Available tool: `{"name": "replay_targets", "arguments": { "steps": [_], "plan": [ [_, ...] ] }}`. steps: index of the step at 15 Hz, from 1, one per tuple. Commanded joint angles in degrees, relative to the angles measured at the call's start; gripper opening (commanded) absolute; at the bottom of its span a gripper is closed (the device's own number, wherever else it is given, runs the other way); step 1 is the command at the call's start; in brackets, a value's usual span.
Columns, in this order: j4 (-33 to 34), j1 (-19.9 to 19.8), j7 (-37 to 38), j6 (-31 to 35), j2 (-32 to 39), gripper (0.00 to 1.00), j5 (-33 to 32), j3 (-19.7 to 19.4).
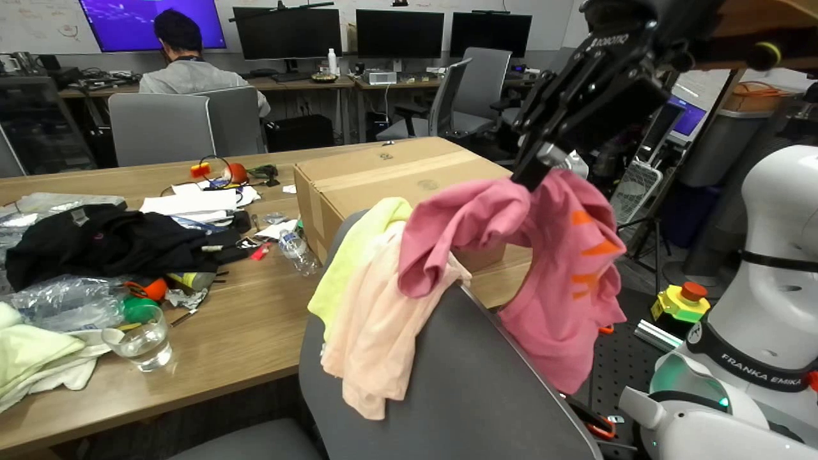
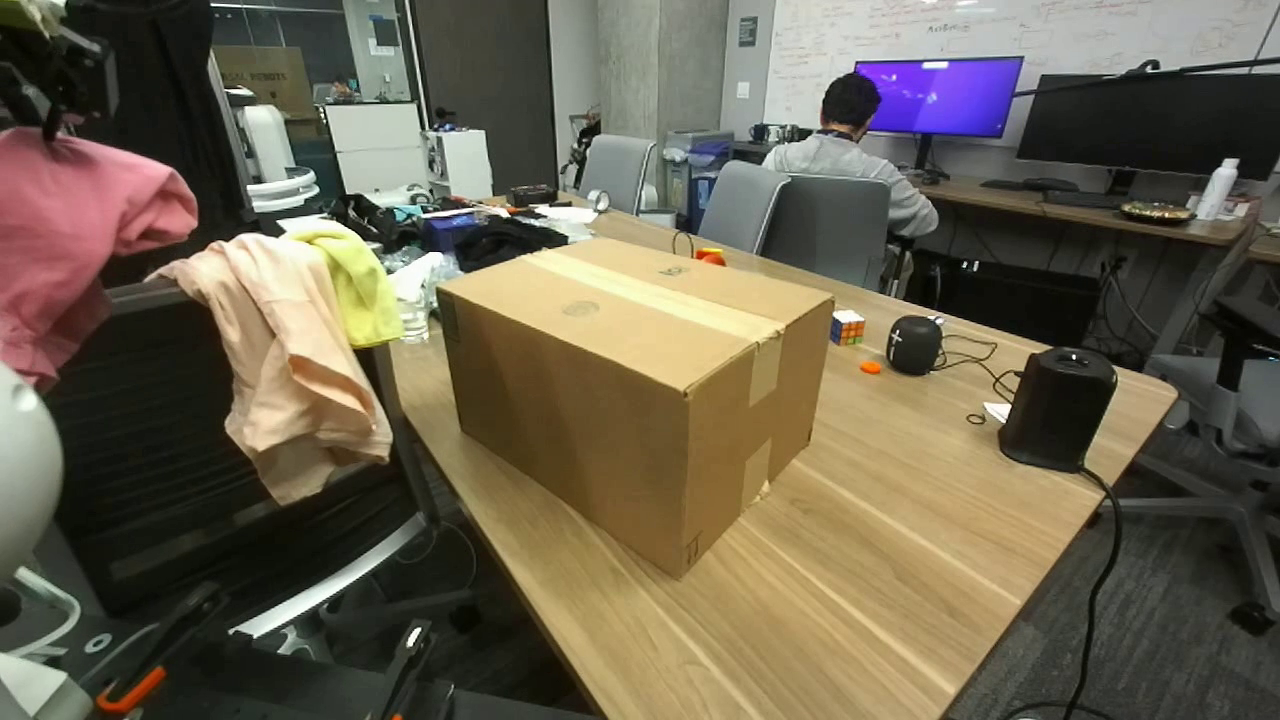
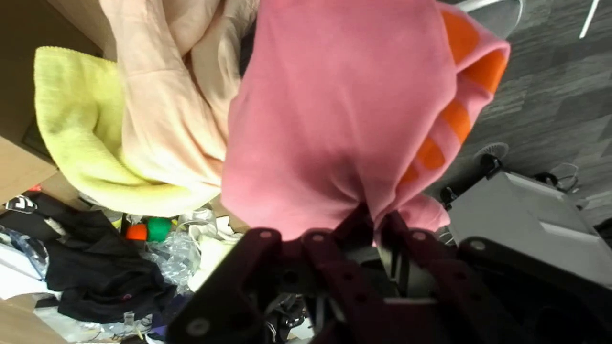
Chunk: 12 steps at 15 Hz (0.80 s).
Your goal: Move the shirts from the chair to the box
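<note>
Your box stands on the bench with its top closed and a strip of tape running along it and over one end, so what it holds is hidden from you. Near the bench's edge a glass has some clear liquid in it; a plastic bottle sits just beside the box, its contents too hard to make out. Your gripper is clenched on the pink shirt, the cloth bunched in its grip. In an exterior view you have that shirt hanging close by the chair, with the box at 9 o'clock from the gripper; the shirt's long axis drops steeply, pointing just short of 6 o'clock, orange marks on that length, while a shorter fold points between 7 and 8. You cannot tell whether it touches the chair. Over the chair back hang the peach shirt and the yellow shirt, side by side and touching; from this angle the peach one's long axis points between 6 and 7 o'clock and the yellow one's at 7. In the wrist view your pink shirt fans out from the gripper toward 12 o'clock, its orange marks at 1, and the other two lie at 10.
</note>
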Motion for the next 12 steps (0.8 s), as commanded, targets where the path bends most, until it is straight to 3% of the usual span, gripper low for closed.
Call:
{"name": "replay_targets", "arguments": {
  "steps": [1,6,12],
  "plan": [
    [3.30,-0.95,-0.09,-1.43,0.31,0.05,-0.85,-2.33],
    [5.71,-6.54,0.09,-0.38,3.34,0.05,-5.61,-3.75],
    [8.61,-17.54,1.48,5.50,9.49,0.05,-15.67,-5.36]
  ]
}}
